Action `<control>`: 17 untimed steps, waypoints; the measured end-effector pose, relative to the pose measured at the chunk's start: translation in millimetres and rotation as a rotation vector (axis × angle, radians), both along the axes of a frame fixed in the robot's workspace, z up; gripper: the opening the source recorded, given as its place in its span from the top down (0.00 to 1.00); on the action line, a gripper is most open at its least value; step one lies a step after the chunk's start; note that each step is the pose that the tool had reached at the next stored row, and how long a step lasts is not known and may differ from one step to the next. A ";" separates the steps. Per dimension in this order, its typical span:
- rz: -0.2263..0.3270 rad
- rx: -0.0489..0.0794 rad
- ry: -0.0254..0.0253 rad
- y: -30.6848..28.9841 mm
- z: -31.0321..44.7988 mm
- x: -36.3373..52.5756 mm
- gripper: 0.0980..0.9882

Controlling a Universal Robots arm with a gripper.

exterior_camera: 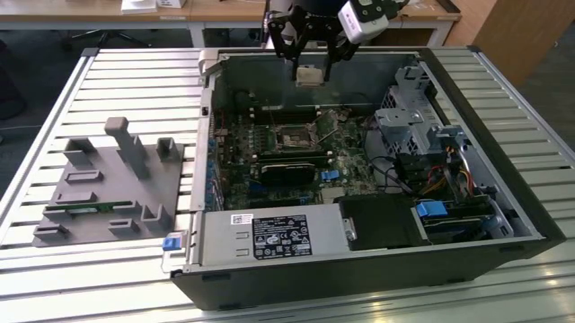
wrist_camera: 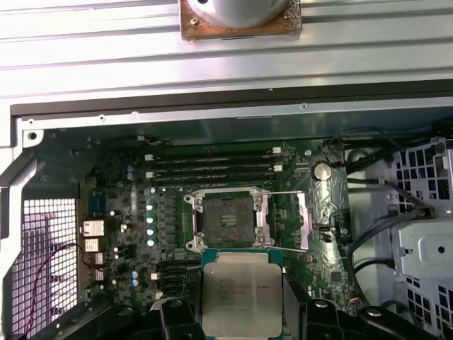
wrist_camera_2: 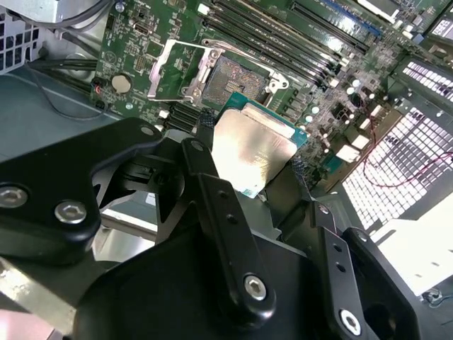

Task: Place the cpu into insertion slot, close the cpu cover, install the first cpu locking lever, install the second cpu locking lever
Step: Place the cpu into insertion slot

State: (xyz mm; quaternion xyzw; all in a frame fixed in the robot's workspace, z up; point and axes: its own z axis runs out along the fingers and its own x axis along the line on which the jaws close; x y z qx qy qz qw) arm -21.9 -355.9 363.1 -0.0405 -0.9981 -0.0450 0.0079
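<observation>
I have the gripper (exterior_camera: 310,66) in the upper middle of the exterior view, hanging over the far side of the open computer case (exterior_camera: 503,222). Its claw is clamped on the cpu (exterior_camera: 310,75). The chip sits right between the fingertips, gripped on two opposite edges, with its dull metal face showing pale in that view.

In the second wrist view the black fingers (wrist_camera_2: 204,124) press against the sides of the cpu (wrist_camera_2: 251,152), and its silver face is tilted and catching light. In the first wrist view the cpu (wrist_camera: 241,294) lies flat between the two finger pads.

The insertion slot (exterior_camera: 295,138) is near the centre of the exterior view, on the green motherboard (exterior_camera: 269,151). It is lower in the frame than the chip and clear of it, so the cpu is held in the air.

Both wrist views show the insertion slot (wrist_camera: 228,219) bare. The cpu cover (wrist_camera: 291,219) is swung open beside it, and that silvery frame (wrist_camera_2: 180,71) lies next to the dark socket (wrist_camera_2: 237,76).

On the exterior view's left, a grey fixture (exterior_camera: 108,182) rests on the slatted table (exterior_camera: 134,67).
</observation>
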 end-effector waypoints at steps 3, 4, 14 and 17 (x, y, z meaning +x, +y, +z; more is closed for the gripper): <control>-0.003 0.000 -0.0001 0.0 0.0 0.0 0.50; -0.004 0.000 0.0000 0.0 0.0 0.0 0.50; -0.013 0.000 0.0000 0.0 0.0 0.0 0.50; -0.015 0.000 0.0000 0.0 0.0 0.0 0.50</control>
